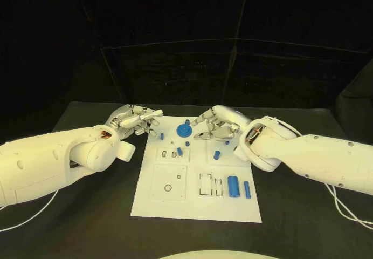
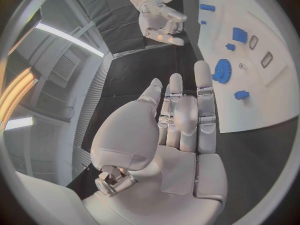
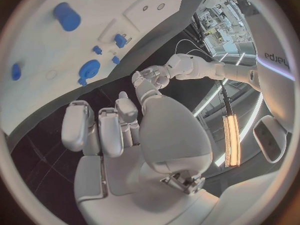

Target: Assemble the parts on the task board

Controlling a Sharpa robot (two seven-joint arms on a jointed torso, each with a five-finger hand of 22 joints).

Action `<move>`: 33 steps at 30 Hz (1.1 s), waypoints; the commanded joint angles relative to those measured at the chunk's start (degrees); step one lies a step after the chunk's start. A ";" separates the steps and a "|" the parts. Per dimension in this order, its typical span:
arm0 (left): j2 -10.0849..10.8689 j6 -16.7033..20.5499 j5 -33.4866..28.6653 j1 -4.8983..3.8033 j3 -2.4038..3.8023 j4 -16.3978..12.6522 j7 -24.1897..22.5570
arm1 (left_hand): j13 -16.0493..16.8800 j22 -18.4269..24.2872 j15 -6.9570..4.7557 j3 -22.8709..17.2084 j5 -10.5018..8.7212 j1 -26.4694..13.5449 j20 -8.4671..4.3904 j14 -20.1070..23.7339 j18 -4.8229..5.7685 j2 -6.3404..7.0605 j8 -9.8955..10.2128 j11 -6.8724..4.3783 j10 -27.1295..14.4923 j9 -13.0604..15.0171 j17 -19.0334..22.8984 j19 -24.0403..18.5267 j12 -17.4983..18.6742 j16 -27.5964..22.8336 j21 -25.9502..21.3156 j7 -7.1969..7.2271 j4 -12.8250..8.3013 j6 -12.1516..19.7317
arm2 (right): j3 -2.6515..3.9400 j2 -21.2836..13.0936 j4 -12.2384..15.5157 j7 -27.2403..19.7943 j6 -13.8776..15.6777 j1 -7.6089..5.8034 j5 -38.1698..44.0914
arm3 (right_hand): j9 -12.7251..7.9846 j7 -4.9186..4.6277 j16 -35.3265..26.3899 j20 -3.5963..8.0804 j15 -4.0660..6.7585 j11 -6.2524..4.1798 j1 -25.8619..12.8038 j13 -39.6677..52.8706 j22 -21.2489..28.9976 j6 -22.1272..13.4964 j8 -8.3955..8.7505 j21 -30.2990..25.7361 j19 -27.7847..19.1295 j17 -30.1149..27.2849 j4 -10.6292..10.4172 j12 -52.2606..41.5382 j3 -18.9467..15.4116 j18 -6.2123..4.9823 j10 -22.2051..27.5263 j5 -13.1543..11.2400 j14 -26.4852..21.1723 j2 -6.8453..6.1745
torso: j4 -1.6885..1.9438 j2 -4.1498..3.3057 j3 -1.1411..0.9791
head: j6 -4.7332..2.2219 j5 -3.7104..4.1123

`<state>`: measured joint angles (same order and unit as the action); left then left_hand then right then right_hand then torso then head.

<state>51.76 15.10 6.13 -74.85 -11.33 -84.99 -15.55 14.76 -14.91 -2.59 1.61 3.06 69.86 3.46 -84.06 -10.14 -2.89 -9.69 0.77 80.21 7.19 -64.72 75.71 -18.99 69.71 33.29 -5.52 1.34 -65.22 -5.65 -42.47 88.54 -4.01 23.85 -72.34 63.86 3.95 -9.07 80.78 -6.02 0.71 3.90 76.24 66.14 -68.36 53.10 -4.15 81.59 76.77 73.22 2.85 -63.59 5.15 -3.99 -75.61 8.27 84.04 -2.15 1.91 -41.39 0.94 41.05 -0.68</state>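
Left hand (image 1: pixel 133 120) hovers empty with its fingers loosely spread at the task board's (image 1: pixel 156 205) far left edge; right hand (image 1: pixel 218 124) hangs empty over the far end, just right of the blue gear (image 1: pixel 183 130). Risk, as I judge it: fingers reaching in could knock the small pegs (image 1: pixel 179 151) nearby

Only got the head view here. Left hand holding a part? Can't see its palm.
Observer: No. The left wrist view shows the left hand with a bare palm, fingers stretched out, nothing in them.
Operator: Right hand?
Observer: The right wrist view shows the right hand holding nothing either.
Operator: Is it touching the gear?
Observer: Apparently not. That view shows a gap between its fingertips and the blue gear on the task board.
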 commanded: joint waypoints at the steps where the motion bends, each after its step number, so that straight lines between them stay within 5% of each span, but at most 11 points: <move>1: -0.97 -5.02 13.88 -0.74 0.08 1.30 16.28 | 5.80 -2.54 -0.88 2.82 0.09 -4.23 -0.88 -4.34 -0.10 0.54 -2.14 -0.72 0.40 1.58 -12.04 0.36 -7.15 10.40 3.75 0.94 3.34 0.04 | 0.01 -2.41 0.98 -1.87 -4.30 -1.31 -9.04 | 0.08 0.03 -0.41 0.10 -0.25 -0.07 0.20 -0.32 0.42 0.36 -0.27 -0.35 -0.69 -0.33 0.16 0.52 -0.25 -0.68 0.50 0.32 2.25 0.12 | -0.56 0.91 -0.28 | 0.33 -0.56; 2: -1.38 -6.58 16.22 -1.05 0.08 1.68 18.88 | 10.13 -4.17 -0.82 4.22 0.33 -5.01 -1.15 -4.23 -0.06 0.19 -3.46 -0.76 -1.95 2.70 -14.21 -0.38 -11.80 12.22 5.85 1.02 4.83 1.06 | 0.01 -3.25 1.14 -1.81 -4.44 -1.69 -10.16 | 0.08 0.04 -0.55 0.11 -0.23 -0.08 0.11 -0.46 0.59 0.39 -0.28 -0.44 -0.78 -0.51 0.11 0.67 -0.33 -0.71 0.56 0.41 2.22 0.14 | -0.62 1.06 -0.35 | 0.40 -0.68; 3: -1.77 -7.95 18.17 -1.35 0.08 1.99 20.96 | 21.70 -9.07 -0.13 7.02 0.05 -3.57 -1.09 -3.77 0.46 -0.19 -7.00 -1.02 -8.16 5.64 -16.45 -2.78 -23.97 14.12 11.32 1.68 6.74 3.94 | 0.01 -3.89 1.24 -1.79 -4.52 -1.96 -11.05 | 0.08 0.05 -0.64 0.12 -0.22 -0.09 0.04 -0.58 0.74 0.42 -0.29 -0.52 -0.87 -0.63 0.07 0.79 -0.39 -0.74 0.61 0.52 2.19 0.18 | -0.64 1.23 -0.44 | 0.51 -0.75; 5: -2.73 -10.74 22.36 -2.05 0.08 2.68 25.13 | 24.23 -11.28 -0.87 7.95 0.02 -4.50 -0.91 -3.99 0.58 -0.91 -8.09 -0.17 -9.16 6.48 -17.52 -3.31 -26.37 14.81 13.13 0.80 8.25 4.74 | 0.01 -5.06 1.33 -1.78 -4.53 -2.47 -12.86 | 0.07 0.07 -0.77 0.14 -0.20 -0.12 -0.04 -0.73 0.93 0.46 -0.30 -0.63 -0.97 -0.78 0.01 0.94 -0.45 -0.78 0.65 0.79 2.16 0.27 | -0.65 1.45 -0.56 | 0.53 -0.90; 8: -4.20 -13.92 27.62 -2.97 0.07 3.58 29.88 | 23.41 -10.25 -0.62 9.07 0.04 -3.39 -0.66 -3.36 0.02 -1.42 -10.28 0.01 -12.71 8.16 -15.63 -5.55 -25.90 13.21 12.64 0.53 9.16 6.49 | 0.00 -6.06 1.05 -1.78 -4.53 -3.05 -14.53 | 0.06 0.10 -0.99 0.18 -0.16 -0.15 -0.07 -0.98 1.19 0.50 -0.30 -0.78 -1.09 -1.04 -0.02 1.19 -0.52 -0.82 0.73 1.26 2.12 0.41 | -0.74 1.86 -0.87 | 0.73 -1.22; 12: -6.47 -16.62 31.65 -4.07 0.06 4.92 33.95 | 22.13 -9.69 -0.05 6.12 0.07 2.50 -0.17 -0.78 -0.04 -3.87 -10.97 0.75 -17.47 9.04 -7.89 -7.57 -23.49 6.67 11.72 -0.48 6.58 10.04 | 0.00 -6.68 0.48 -1.71 -4.56 -3.47 -15.62 | 0.05 0.11 -1.40 0.21 -0.14 -0.17 -0.08 -1.48 1.86 0.50 -0.29 -1.09 -1.48 -1.65 -0.02 1.74 -0.58 -0.96 1.01 1.49 2.00 0.47 | -0.76 2.31 -1.17 | 0.99 -1.40; 17: -9.45 -18.32 34.27 -4.84 0.04 6.61 37.34 | 20.82 -10.18 0.46 4.12 -0.14 4.14 0.24 -1.66 -0.03 -5.07 -11.49 1.19 -18.89 9.46 -9.72 -7.34 -21.86 7.93 12.23 -1.04 6.06 11.89 | -0.01 -6.83 -0.56 -1.53 -4.72 -3.89 -16.47 | 0.02 0.11 -2.04 0.24 -0.12 -0.18 -0.11 -2.27 2.81 0.42 -0.23 -1.57 -2.02 -2.54 -0.05 2.61 -0.68 -1.14 1.46 1.72 1.79 0.55 | -0.90 2.65 -1.40 | 1.11 -1.76; 21: -11.45 -18.58 35.19 -5.07 -0.02 7.84 39.30 | 20.59 -29.94 0.64 4.12 -0.25 2.94 0.46 -3.57 2.71 -3.59 -13.14 1.41 -18.22 10.16 -16.49 1.39 -22.84 13.47 27.80 -1.12 6.84 12.59 | -0.01 -6.90 -1.06 -1.34 -4.79 -4.13 -16.76 | 0.00 0.11 -2.51 0.26 -0.10 -0.18 -0.13 -2.90 3.46 0.35 -0.19 -1.92 -2.38 -3.14 -0.07 3.31 -0.77 -1.26 1.80 1.82 1.64 0.61 | -0.96 2.79 -1.60 | 1.22 -1.79; 23: -12.42 -18.98 36.20 -5.14 -0.08 8.35 40.37 | 21.69 -34.29 0.34 4.65 -0.22 1.65 0.29 -4.37 3.22 -3.02 -14.74 0.90 -16.73 10.89 -19.45 2.67 -25.28 15.86 31.15 -0.54 7.69 12.00 | -0.01 -6.92 -1.27 -1.24 -4.83 -4.22 -16.83 | 0.00 0.11 -2.51 0.26 -0.10 -0.18 -0.13 -2.90 3.46 0.35 -0.19 -1.92 -2.38 -3.14 -0.07 3.31 -0.77 -1.26 1.80 1.82 1.64 0.61 | -1.00 2.86 -1.66 | 1.29 -1.81; 28: -14.39 -20.55 39.06 -5.23 -0.22 9.16 42.16 | 38.67 -44.86 -1.55 9.19 -0.26 -4.18 -1.20 -5.94 4.73 -1.42 -21.68 -1.34 -7.54 14.91 -25.28 5.44 -43.03 20.29 38.77 1.86 12.45 9.41 | -0.01 -6.91 -1.60 -1.02 -4.93 -4.35 -16.92 | -0.01 0.11 -2.58 0.27 -0.09 -0.18 -0.15 -3.02 3.53 0.34 -0.18 -1.98 -2.41 -3.20 -0.09 3.43 -0.80 -1.27 1.85 1.84 1.63 0.64 | -1.08 2.78 -1.73 | 1.51 -1.82; 33: -16.34 -22.25 41.77 -5.32 -0.42 10.36 43.56 | 43.71 -48.87 -2.24 12.32 -0.37 -4.97 -2.12 -5.94 5.31 -1.38 -26.32 -2.03 -6.58 18.83 -25.28 5.97 -47.95 20.29 41.57 2.74 14.90 11.32 | -0.01 -6.82 -1.90 -0.80 -5.01 -4.44 -16.95 | 0.00 0.11 -2.62 0.28 -0.09 -0.19 -0.20 -3.06 3.58 0.34 -0.18 -2.02 -2.42 -3.23 -0.12 3.46 -0.85 -1.28 1.84 1.86 1.63 0.64 | -1.02 2.66 -1.57 | 1.60 -1.75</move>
<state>35.71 -4.19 43.99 -80.03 -11.75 -74.95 25.30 57.98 -63.38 -4.41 13.43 2.88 65.37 1.76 -84.05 -5.74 -4.19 -35.60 -1.36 73.16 25.66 -74.94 81.53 -66.50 89.83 74.59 -2.75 16.15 -54.24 -5.69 -49.34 86.66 -4.84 19.38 -76.61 47.61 3.93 -8.90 78.41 -5.61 0.72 3.78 76.01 63.17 -64.84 53.30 -4.15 79.85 74.73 70.08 2.70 -60.46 4.70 -4.90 -74.10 9.89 84.05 -1.93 0.85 -38.64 -0.71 42.56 -2.49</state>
